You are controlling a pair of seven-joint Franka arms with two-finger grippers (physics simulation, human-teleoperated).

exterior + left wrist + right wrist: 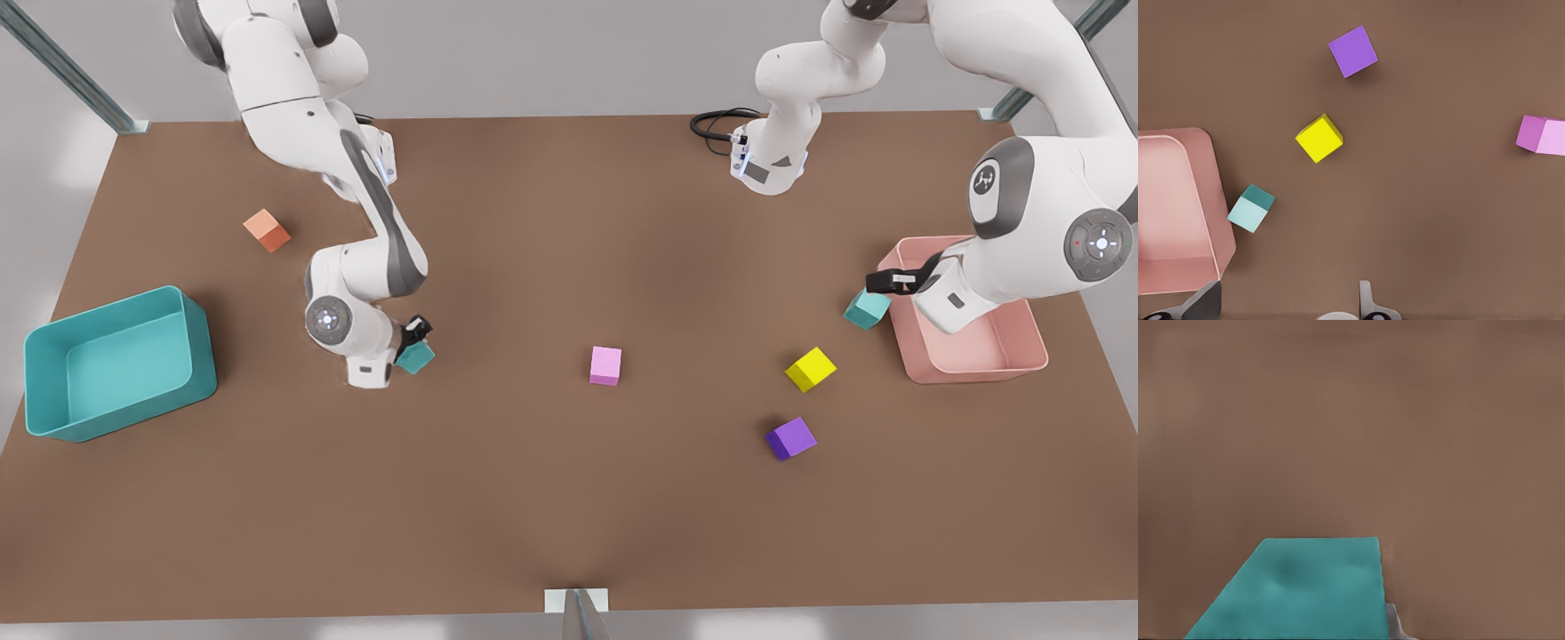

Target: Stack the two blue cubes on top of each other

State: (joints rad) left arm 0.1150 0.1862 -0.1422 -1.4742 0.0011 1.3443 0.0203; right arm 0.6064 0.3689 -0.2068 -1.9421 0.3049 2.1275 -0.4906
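One blue cube (416, 357) lies left of the table's middle in the front view. My right gripper (414, 336) is shut on it; in the right wrist view this cube (1305, 593) sits close up, with one finger (1394, 623) against its side. The other blue cube (867, 308) rests on the table by the pink bin's (978, 369) left side. My left gripper (892, 283) hovers just over it. In the left wrist view this cube (1251, 208) lies ahead of the open left gripper (1288, 290), whose fingers are wide apart with nothing between them.
A yellow cube (810, 369), a purple cube (790, 438) and a pink cube (605, 365) lie between the two arms. An orange cube (267, 230) sits at the back left. A large teal bin (53, 418) stands at the front view's left edge.
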